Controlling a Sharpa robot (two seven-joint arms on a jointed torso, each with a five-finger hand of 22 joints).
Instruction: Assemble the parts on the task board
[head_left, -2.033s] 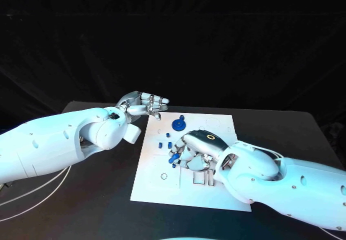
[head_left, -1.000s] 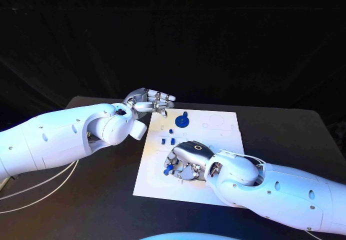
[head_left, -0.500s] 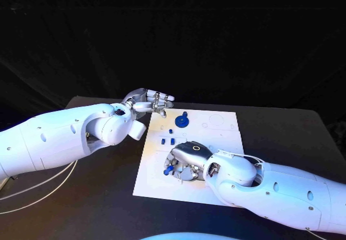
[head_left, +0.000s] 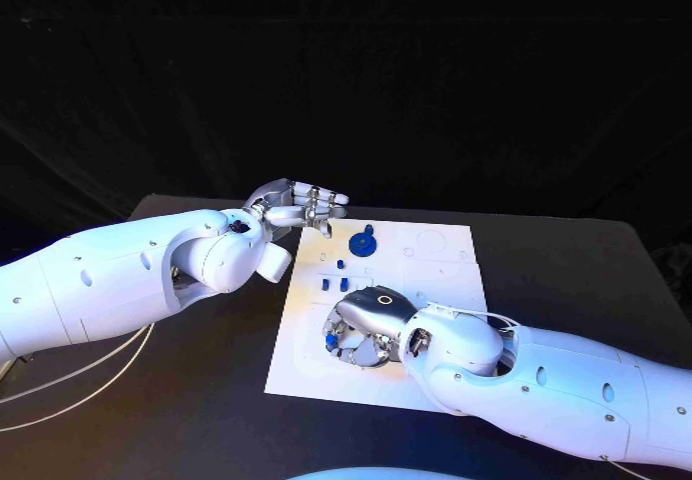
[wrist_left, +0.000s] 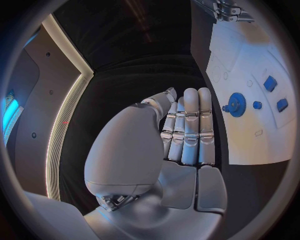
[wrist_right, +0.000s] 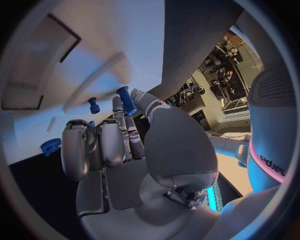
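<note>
Your right robot hand (head_left: 361, 325) pinches a blue peg (wrist_right: 127, 100) over the near part of the white board (head_left: 433, 262), not yet seated. Your left robot hand (head_left: 299, 208) hovers empty, fingers straight together, by the board's far left corner; the blue gear (head_left: 362, 242) and small blue pieces (head_left: 333, 282) wait on the board, so most work remains.

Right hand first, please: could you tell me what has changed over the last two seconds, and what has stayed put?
The right hand, holding a small blue peg throughout, has drawn back toward the near left part of the task board. The camera shifted too, but the hand really moved. The left hand stays raised and empty beyond the board's far left corner; the blue gear has not moved.
</note>
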